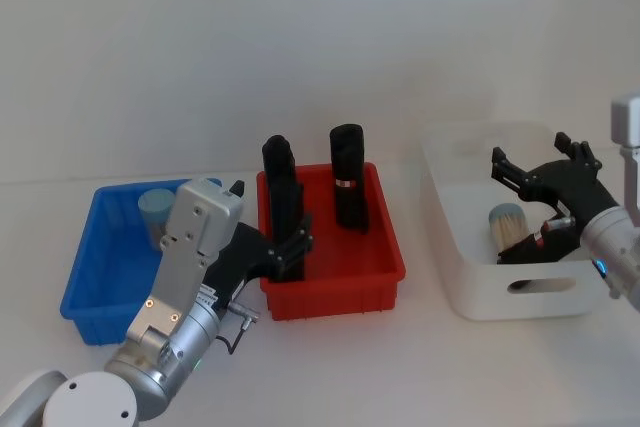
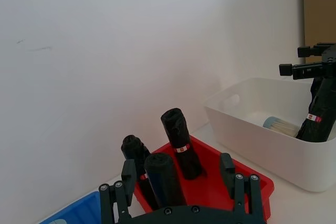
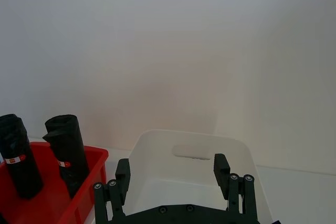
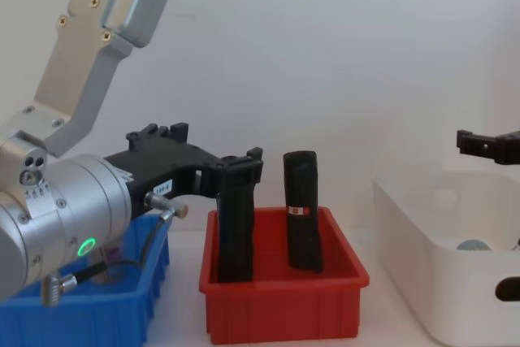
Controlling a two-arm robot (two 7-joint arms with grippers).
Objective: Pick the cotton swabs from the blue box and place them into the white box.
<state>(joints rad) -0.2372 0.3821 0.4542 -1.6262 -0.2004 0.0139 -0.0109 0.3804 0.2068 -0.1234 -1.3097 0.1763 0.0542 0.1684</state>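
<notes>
Count: two cotton swabs tubs (image 1: 155,209) (image 1: 506,224), three bins, three black blocks (image 1: 349,189) standing in the red one.

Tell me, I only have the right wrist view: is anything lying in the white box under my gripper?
Observer: Yes, one swab tub lies on its side in the white box, below the open right gripper.
Operator: Any more in the blue box?
Observer: A second tub sits at the back of the blue box.
Operator: Where is the left gripper?
Observer: The left gripper is open and empty, at the near left edge of the red bin, beside the blue box.
</notes>
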